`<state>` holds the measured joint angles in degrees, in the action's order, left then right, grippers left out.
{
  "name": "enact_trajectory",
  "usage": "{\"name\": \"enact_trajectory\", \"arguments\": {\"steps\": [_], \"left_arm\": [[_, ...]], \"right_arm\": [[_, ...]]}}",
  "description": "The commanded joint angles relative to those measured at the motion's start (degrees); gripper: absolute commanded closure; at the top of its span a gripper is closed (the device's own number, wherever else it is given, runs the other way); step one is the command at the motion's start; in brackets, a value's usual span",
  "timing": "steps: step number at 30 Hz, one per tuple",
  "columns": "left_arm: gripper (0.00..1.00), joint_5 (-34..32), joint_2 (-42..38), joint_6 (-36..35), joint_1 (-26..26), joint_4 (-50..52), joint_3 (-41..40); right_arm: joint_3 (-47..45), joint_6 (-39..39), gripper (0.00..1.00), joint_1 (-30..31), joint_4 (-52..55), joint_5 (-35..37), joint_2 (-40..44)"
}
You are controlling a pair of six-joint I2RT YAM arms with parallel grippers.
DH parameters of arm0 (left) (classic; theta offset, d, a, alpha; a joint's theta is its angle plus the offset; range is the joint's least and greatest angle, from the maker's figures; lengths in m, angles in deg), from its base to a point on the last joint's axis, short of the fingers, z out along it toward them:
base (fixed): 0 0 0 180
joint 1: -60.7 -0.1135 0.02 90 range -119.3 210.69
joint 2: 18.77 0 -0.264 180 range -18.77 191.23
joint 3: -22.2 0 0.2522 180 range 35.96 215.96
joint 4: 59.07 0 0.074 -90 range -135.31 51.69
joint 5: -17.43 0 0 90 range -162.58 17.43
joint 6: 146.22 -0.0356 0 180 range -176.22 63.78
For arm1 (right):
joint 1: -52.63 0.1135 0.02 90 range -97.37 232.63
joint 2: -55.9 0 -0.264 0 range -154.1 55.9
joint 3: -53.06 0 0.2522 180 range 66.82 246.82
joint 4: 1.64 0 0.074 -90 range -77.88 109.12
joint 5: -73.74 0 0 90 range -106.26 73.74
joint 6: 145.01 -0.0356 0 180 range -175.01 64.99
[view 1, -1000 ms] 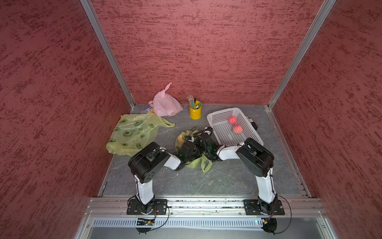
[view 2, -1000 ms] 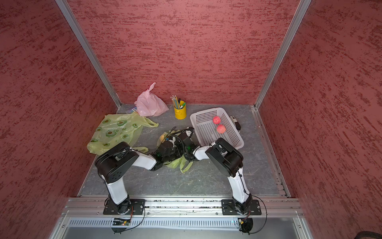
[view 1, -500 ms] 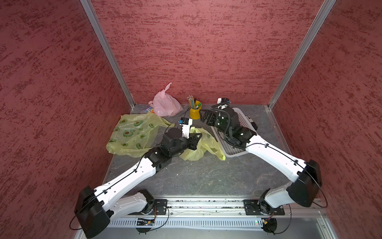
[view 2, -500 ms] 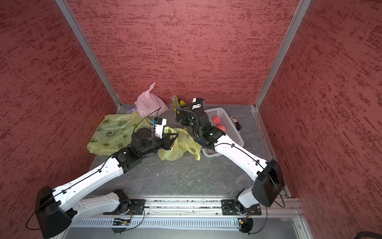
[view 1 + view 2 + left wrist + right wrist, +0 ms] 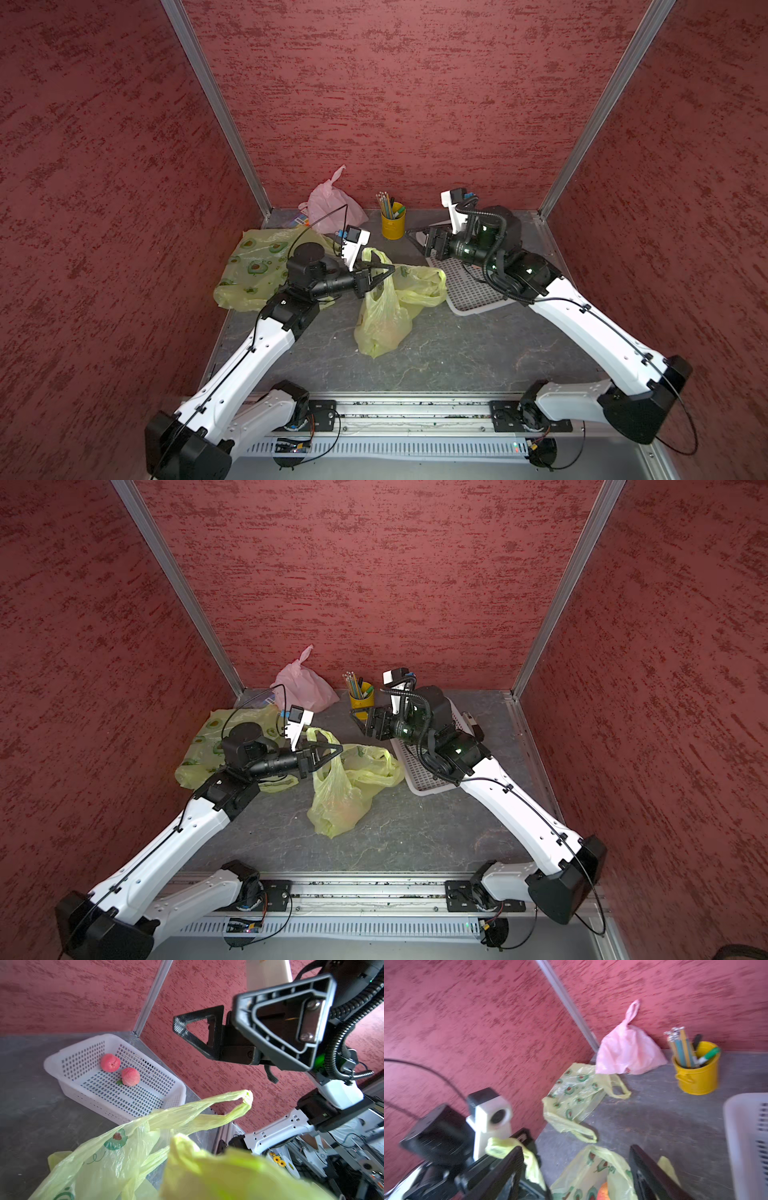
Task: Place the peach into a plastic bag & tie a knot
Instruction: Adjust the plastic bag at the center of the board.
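Note:
A yellow-green plastic bag [image 5: 384, 320] [image 5: 336, 800] printed with avocados hangs over the table's middle. My left gripper [image 5: 388, 272] [image 5: 338, 749] is shut on one of its handles. In the left wrist view the bag's plastic [image 5: 228, 1174] hides the jaws, and the other handle [image 5: 245, 1099] loops free. One peach [image 5: 603, 1192] shows inside the bag. Two more peaches [image 5: 110, 1062] [image 5: 130, 1076] lie in the white basket [image 5: 52, 1061]. My right gripper [image 5: 419, 241] [image 5: 575, 1149] stands open and holds nothing, above the table between the bag and the basket.
A knotted pink bag [image 5: 332, 205] and a yellow cup of pencils [image 5: 392, 224] stand at the back wall. Another avocado bag [image 5: 253, 270] lies flat at the left. My right arm covers part of the basket [image 5: 469, 286]. Red walls close three sides.
Both arms have stretched out from a folded pose low over the bag. The left gripper has raised the bag by its handle. The right gripper has pulled back towards the basket.

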<state>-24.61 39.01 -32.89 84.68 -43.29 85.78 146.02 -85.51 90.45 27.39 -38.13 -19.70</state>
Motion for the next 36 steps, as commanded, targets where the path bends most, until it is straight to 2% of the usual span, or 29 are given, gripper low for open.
{"name": "enact_trajectory", "arguments": {"steps": [1,4,7,12,14,21,22,24,25,26,28,29,32,33,34,36], "left_arm": [[1.00,7.8,0.8,0.2,-0.5,-2.6,0.6],[1.00,9.5,2.5,-1.1,-0.4,0.0,2.1],[1.00,9.9,3.1,-1.4,-0.5,0.2,2.5],[1.00,10.5,3.8,-1.2,-0.6,0.2,3.4],[1.00,10.9,4.3,-1.2,-0.6,0.3,3.8],[1.00,11.4,5.1,-1.4,-0.6,0.9,4.3],[1.00,11.5,5.2,-1.4,-0.6,1.0,4.3],[0.98,11.4,5.2,-1.4,-0.6,1.1,4.4],[0.88,11.2,5.2,-1.4,-0.6,1.3,4.5],[0.73,10.4,4.9,-1.9,-0.7,2.6,4.8],[0.47,6.6,3.6,-3.9,-0.7,6.6,5.8],[0.37,2.4,2.3,-5.3,-0.8,9.8,6.5],[0.24,-13.6,-3.7,-8.6,-0.5,16.6,7.6],[0.20,-17.1,-5.7,-9.3,-0.5,17.3,7.6],[0.11,-20.8,-7.8,-10.2,-0.4,17.6,7.6],[0.04,-26.2,-11.3,-11.7,-0.1,17.1,7.5]], "right_arm": [[-1.6,-2.1,0.23,0.1,-6.7,-14.3,-1.2],[-1.7,-2.0,0.22,0.1,-9.2,-19.8,-2.7],[1.2,0.6,0.22,0.3,-5.1,-18.9,-5.4],[2.4,1.5,0.26,1.0,-5.7,-23.0,-7.2],[3.1,1.9,0.35,1.3,-4.9,-23.3,-7.4],[3.8,1.0,0.52,2.2,-7.1,-25.7,-9.0],[4.2,1.0,0.60,2.3,-6.9,-25.8,-9.0],[4.9,0.9,0.82,2.3,-6.6,-24.6,-8.9],[5.5,0.8,0.94,2.3,-6.1,-23.7,-8.8],[6.3,0.6,1.00,2.3,-5.2,-21.8,-8.6],[8.4,0.5,1.00,2.3,-3.5,-18.1,-8.1],[9.8,0.3,1.00,2.4,-1.8,-14.8,-8.0],[15.2,0.3,1.00,2.8,3.7,-4.9,-8.0],[16.3,0.0,1.00,3.1,4.6,-2.4,-8.0],[17.4,-0.3,1.00,3.6,5.3,-0.5,-7.9],[19.7,-1.2,1.00,5.0,7.2,3.8,-8.0]]}}
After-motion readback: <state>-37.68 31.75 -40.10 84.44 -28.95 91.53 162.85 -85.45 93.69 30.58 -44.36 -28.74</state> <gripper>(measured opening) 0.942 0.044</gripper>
